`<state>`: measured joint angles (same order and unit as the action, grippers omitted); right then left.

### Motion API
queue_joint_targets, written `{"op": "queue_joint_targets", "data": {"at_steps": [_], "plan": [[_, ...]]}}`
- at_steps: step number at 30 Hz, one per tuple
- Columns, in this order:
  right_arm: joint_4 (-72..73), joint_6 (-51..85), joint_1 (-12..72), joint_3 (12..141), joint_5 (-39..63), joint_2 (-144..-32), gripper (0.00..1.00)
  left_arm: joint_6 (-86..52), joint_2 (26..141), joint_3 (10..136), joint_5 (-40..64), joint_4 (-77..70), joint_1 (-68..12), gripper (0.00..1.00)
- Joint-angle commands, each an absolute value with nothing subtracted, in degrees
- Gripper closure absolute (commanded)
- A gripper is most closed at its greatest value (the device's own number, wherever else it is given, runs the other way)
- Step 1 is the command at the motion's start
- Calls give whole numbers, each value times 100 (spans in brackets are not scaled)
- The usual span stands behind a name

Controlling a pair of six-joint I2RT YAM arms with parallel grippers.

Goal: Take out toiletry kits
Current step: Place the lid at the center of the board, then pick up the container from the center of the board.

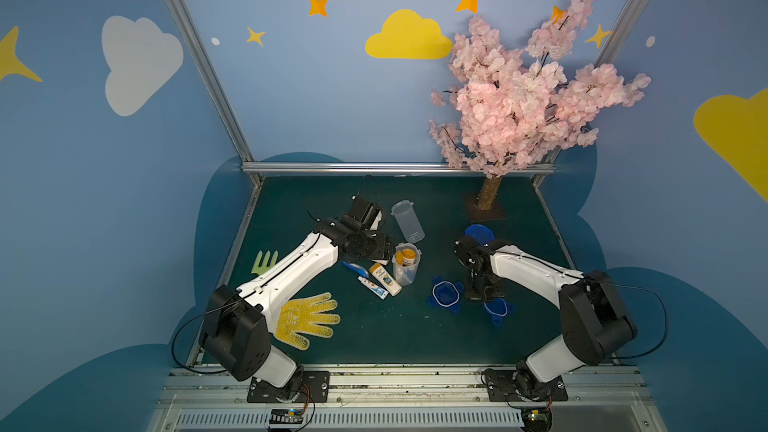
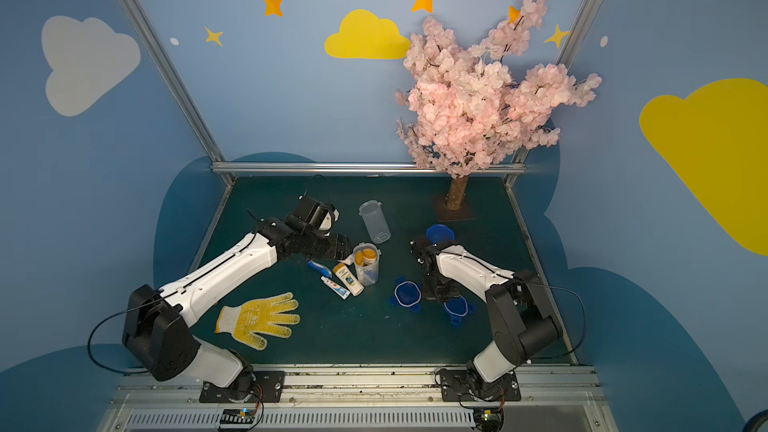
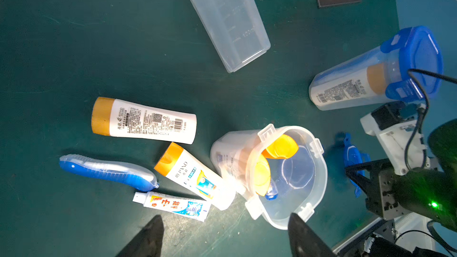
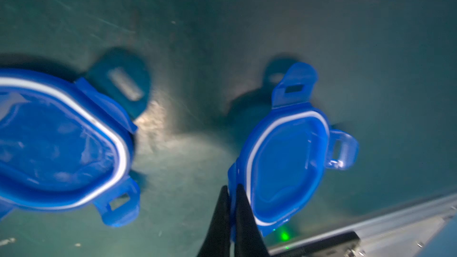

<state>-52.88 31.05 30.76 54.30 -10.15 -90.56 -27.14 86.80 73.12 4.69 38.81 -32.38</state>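
Toiletry kits lie left of centre by the left gripper, whose jaws stand wide apart. An open clear jar holds yellow-capped bottles. Loose bottles, a toothbrush and a toothpaste tube lie beside it. The right gripper, nearly closed, straddles a blue lid at its rim; I cannot tell whether it clamps the lid.

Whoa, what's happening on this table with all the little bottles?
Two robot arms are unpacking clear jars. The left hand hovers open near an open jar with yellow-capped bottles inside; a toothbrush, a toothpaste tube and two loose bottles lie on the mat beside it. The right hand pinches the edge of a blue lid, with a second lid alongside. An empty jar lies on its side, and a third jar has its lid on.
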Motion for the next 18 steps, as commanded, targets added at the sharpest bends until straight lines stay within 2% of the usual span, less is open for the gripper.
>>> {"op": "queue_joint_targets", "data": {"at_steps": [1,3,6,9,12,16,18], "plan": [[-4666,3107,3105,5390,-481,-8962,76,-2642,8823,7448,510,3964,-3253,26],[-4525,3108,3114,5317,-283,-8814,67,-2652,8921,7492,521,3956,-3258,28],[-4379,3111,3120,5159,-171,-8513,59,-2650,9102,7618,506,3946,-3260,28],[-4279,3086,3124,5005,-156,-8103,56,-2656,9280,7770,501,3929,-3269,28],[-4228,3059,3120,4901,-130,-7623,56,-2644,9471,7923,481,3949,-3303,33],[-4253,3031,3127,4861,-122,-6916,58,-2615,9708,8104,407,4031,-3331,56],[-4222,2999,3125,4811,-163,-6529,59,-2609,9849,8231,354,4122,-3358,64]]}}
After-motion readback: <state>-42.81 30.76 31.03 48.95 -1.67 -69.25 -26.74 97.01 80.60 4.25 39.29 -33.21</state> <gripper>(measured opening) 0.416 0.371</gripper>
